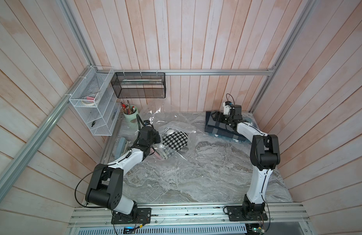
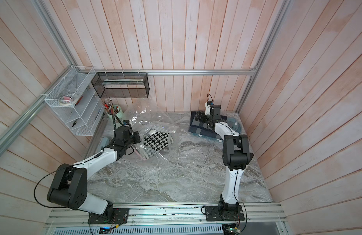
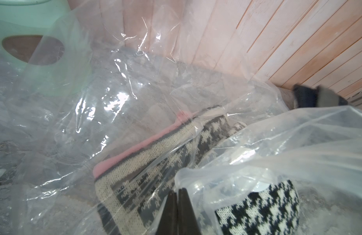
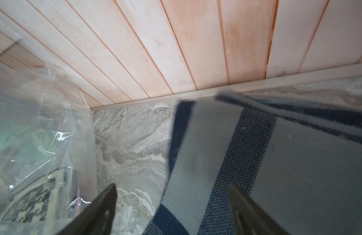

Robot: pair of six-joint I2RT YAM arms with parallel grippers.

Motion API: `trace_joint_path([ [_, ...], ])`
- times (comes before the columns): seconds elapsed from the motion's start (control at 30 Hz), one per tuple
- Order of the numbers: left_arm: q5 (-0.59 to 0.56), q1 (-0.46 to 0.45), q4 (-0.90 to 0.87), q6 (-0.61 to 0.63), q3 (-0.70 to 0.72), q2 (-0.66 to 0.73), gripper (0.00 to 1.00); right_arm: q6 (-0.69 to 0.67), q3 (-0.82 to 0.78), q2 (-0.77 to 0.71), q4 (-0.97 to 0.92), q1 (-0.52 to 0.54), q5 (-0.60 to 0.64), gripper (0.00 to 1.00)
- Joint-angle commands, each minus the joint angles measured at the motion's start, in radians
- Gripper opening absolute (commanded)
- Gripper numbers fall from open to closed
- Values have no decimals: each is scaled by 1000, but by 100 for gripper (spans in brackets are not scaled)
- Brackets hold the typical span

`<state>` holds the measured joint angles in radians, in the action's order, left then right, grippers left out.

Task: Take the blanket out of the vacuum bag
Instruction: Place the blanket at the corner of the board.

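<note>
Beside vacuum bag (image 1: pixel 153 117): green cup (image 1: pixel 130 118); plaid blanket (image 1: pixel 214 127) beneath right hand (image 4: pixel 172 185).

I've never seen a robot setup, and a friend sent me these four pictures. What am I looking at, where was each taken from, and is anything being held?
Two white-and-black robot arms, left and right, stand on a rail beside a marble-patterned tabletop. Two pictures look down from two overhead cameras; the other two come from a camera on each wrist. On the table lies a large crinkly transparent plastic vacuum bag, with black-and-white houndstooth knitted fabric under clear plastic. In the far right corner lies a folded blue-and-grey checked blanket, outside the bag. The right gripper hovers over it, fingers wide open, holding nothing. The left gripper has its fingers shut at the plastic's edge; whether they pinch it is unclear. A mint-green cup of pens stands at the back left.
</note>
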<state>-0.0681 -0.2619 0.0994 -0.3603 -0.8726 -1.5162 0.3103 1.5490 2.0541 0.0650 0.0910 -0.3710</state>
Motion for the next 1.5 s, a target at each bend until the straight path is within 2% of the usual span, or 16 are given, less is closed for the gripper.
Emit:
trace_joint_path([
  [0.0, -21, 3, 10, -9, 14, 6, 0, -22, -28, -87, 66, 3, -13, 97],
  [0.1, -5, 2, 23, -13, 17, -8, 0, 1, -111, -164, 101, -24, 26, 98],
  [0.23, 23, 1, 26, -9, 5, -33, 0, 115, -236, -211, 116, -118, 54, 98],
  [0.4, 53, 0, 29, -6, -11, -48, 0, 233, -311, -175, 80, -230, -22, 98],
  [0.7, 101, -14, 35, -21, 1, -19, 0, 260, -264, -41, -14, -244, -111, 98],
  [0.83, 128, -32, 34, -8, 3, 14, 0, 263, -322, -110, 55, -242, -89, 98],
  [1.0, 174, -37, 7, 18, -25, 44, 0, 212, -376, -279, 99, -205, -7, 98],
  [1.13, 179, -37, -45, 41, -70, 61, 0, 143, -422, -430, 118, -131, -24, 98],
  [1.3, 167, -35, -110, 66, -127, 50, 0, 258, -601, -578, 297, -44, -107, 97],
  [1.47, 202, -35, -193, 91, -214, 7, 0, 323, -739, -681, 372, 120, -95, 94],
])
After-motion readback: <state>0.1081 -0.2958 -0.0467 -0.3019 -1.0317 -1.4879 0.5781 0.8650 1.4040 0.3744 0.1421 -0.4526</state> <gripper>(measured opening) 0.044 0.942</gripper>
